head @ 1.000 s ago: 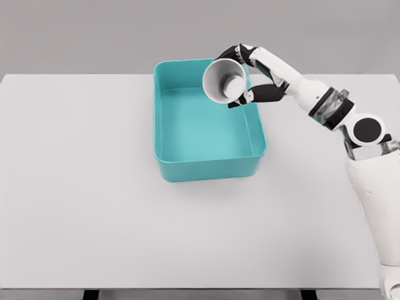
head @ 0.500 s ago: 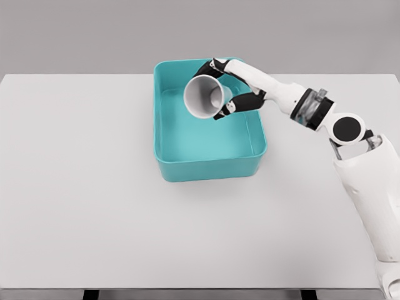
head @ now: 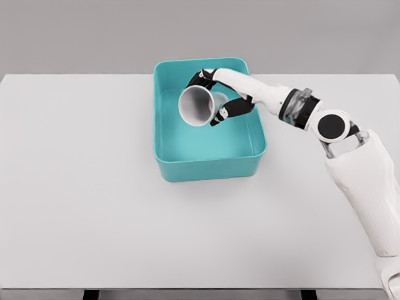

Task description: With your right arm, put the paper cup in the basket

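Right now the right hand (head: 215, 97) is wrapped around the paper cup (head: 197, 105), with dark fingers (head: 201, 78) curled over the cup's upper side and the thumb pressed against its lower side, so the cup is firmly gripped between them. The cup lies tipped on its side in that grip, its open mouth turned away from the palm toward the left and somewhat toward the camera, so the pale inside and the round bottom are visible through the opening. Nothing can be seen inside the cup.

Below and around the hand sits the basket (head: 206, 167), a teal rectangular tub with rounded corners and smooth walls. The hand and cup are within the outline of the tub's rim, over its far half, closer to the back wall than to the front wall. Whether the cup touches the tub's floor cannot be told from this angle. The floor of the tub nearer than the hand shows only bare teal surface.

Behind the hand, the white right arm (head: 350, 162) stretches back over the tub's right wall to the lower right corner of the view. The tub rests on a white table (head: 81, 187) that extends well to the left of the hand.
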